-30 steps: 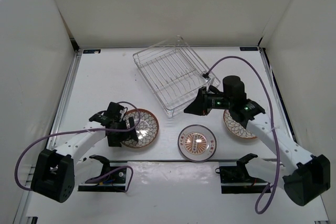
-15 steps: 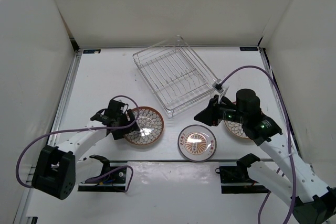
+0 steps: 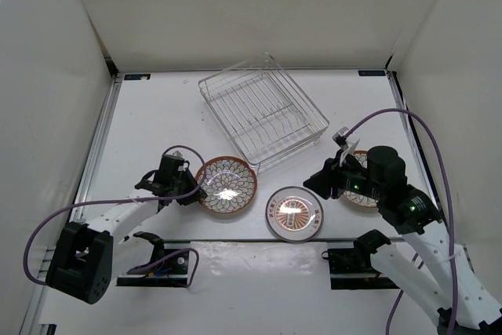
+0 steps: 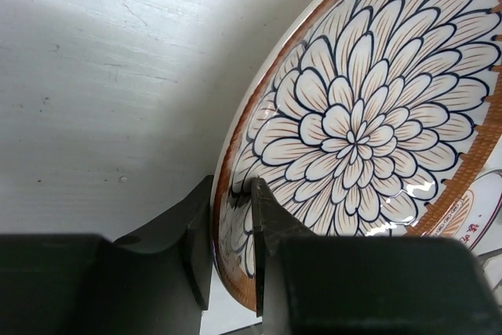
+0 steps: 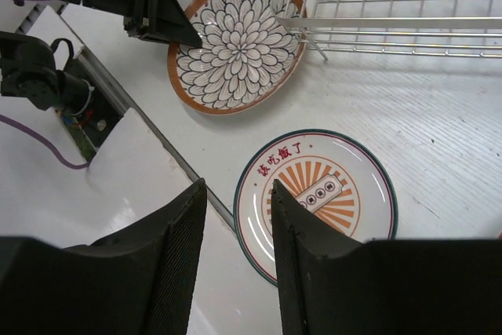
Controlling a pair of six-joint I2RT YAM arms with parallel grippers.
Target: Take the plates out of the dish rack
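The dish rack stands at the back centre with no plates in it; its corner wires show in the right wrist view. An orange-brown petal plate lies near its front corner. My left gripper is shut on that plate's left rim, one finger over the face and one behind the rim. A pale plate with an orange centre lies flat in front. My right gripper hangs open above and beyond its back right edge, holding nothing. A third petal plate lies half hidden under the right arm.
Two black stands sit at the near edge by the arm bases. A metal strip crosses the table just in front of the plates. White walls close in on both sides and the back. Purple cables loop from both arms.
My left gripper has shut on the petal plate's rim, and the plate has slid right toward the rack. The right arm has drawn back from the rack toward the near right, its jaws opening.
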